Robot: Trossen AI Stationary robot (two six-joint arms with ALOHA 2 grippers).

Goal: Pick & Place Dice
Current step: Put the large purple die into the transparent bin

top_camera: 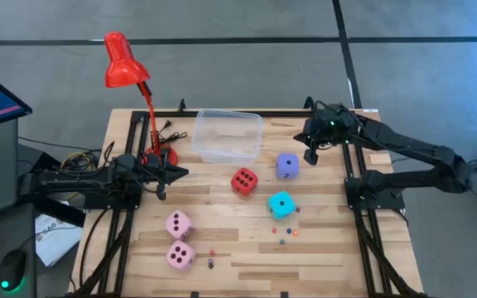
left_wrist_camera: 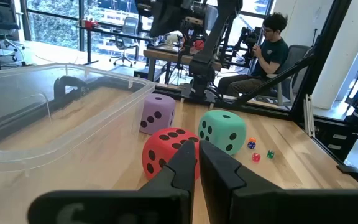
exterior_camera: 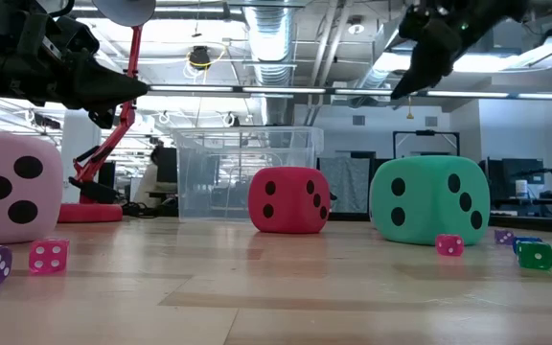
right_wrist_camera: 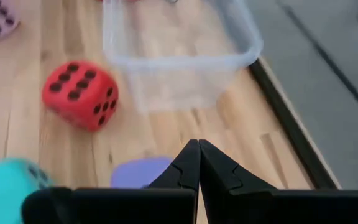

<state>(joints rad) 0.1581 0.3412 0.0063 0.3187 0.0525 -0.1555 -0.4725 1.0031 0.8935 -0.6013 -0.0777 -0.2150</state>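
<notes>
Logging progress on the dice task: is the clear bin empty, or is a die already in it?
Empty. The clear bin shows only bare wood through its floor, and all five big dice lie on the table outside it.

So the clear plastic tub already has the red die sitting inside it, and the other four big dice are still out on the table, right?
Not quite. The clear plastic tub holds nothing; the red die sits on the table in front of it, as the high view shows. The rest is right: the other four big dice are out on the table too.
</notes>
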